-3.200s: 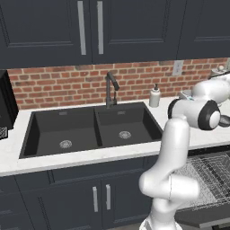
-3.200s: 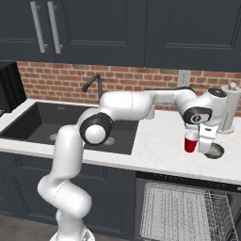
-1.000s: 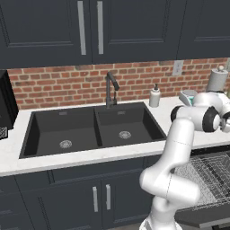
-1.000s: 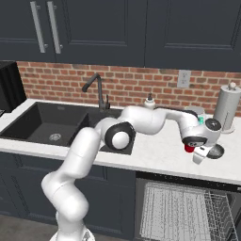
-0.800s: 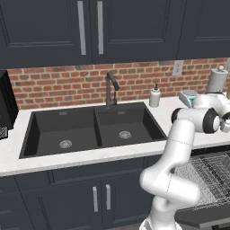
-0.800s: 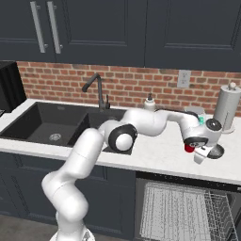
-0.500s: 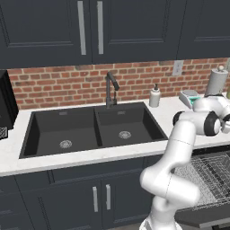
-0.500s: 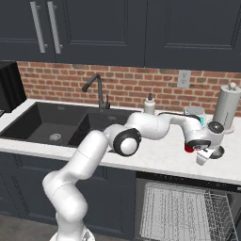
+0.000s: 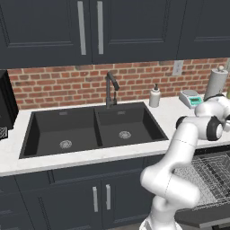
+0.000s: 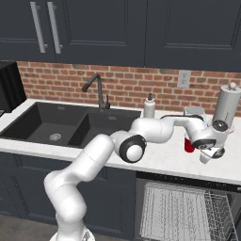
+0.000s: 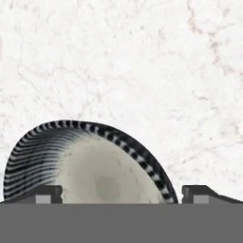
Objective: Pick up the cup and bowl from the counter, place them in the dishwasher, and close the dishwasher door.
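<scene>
Running along a red brick wall (image 10: 127,87) under dark flat-panel cabinets (image 10: 113,28) with silver bar handles, the counter (image 10: 169,162) was white, faintly marbled stone, glossy and flat, with a black double sink (image 9: 92,130) sunk into its left-centre part and a dark curved faucet (image 9: 111,87) at the sink's back edge. A white soap bottle (image 10: 149,107) stood near the counter's back edge just right of the sink; a paper towel roll (image 10: 226,110) stood upright toward the back right corner, with a small scale-like device (image 9: 192,99) beside it. Below the counter's front edge at the right, the dishwasher (image 10: 186,209) showed a grey wire-mesh rack (image 9: 209,179) pulled out. The white arm reached to the counter's right end, where the gripper (image 10: 210,153) hung low near the front edge with its jaws spread wide and nothing clamped between them. The cup (image 10: 189,145), red and small, stood on the counter just behind and left of the gripper; contact could not be judged. In the hand view the bowl (image 11: 90,163) sat on the marbled stone right under the gripper (image 11: 121,193), round and shallow, with a dark outer wall and an inside striped dark and pale toward the rim and pale at the centre; the fingertips (image 11: 198,193) stood at either side of it, the left one over its rim, the right one just off its edge.
</scene>
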